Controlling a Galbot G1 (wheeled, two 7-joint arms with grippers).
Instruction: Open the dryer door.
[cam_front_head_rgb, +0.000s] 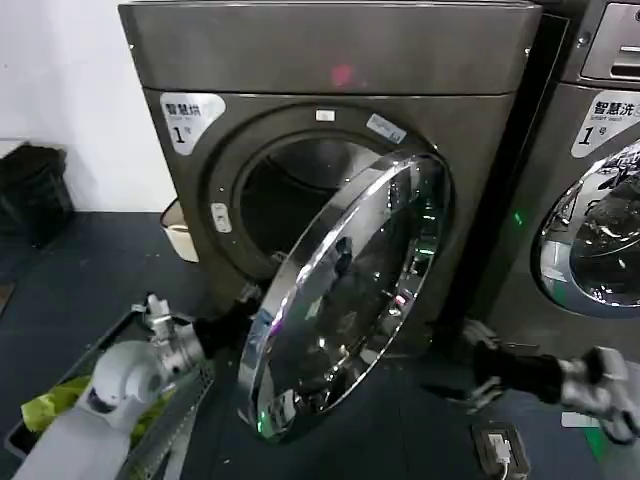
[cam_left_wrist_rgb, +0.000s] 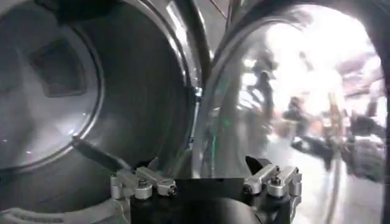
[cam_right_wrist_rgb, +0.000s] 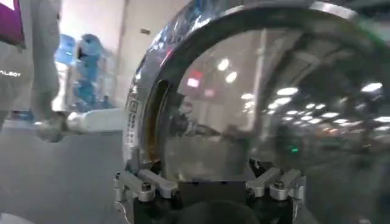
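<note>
**Dim room, bright chrome glare**

The head view is dim; the floor at the lower left is dark. The dryer door (cam_front_head_rgb: 345, 300) throws streaked highlights off its chrome ring. In the left wrist view, blown-out white light floods the upper right, and the reflections are smeared. The right wrist view is soft, with blurred ceiling-light spots across the glass.

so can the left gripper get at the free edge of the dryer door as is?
Probably yes. The left gripper sits right at the dryer door chrome rim's free edge, nothing between them. The door stands partly open; the right gripper waits past its hinge side.
</note>
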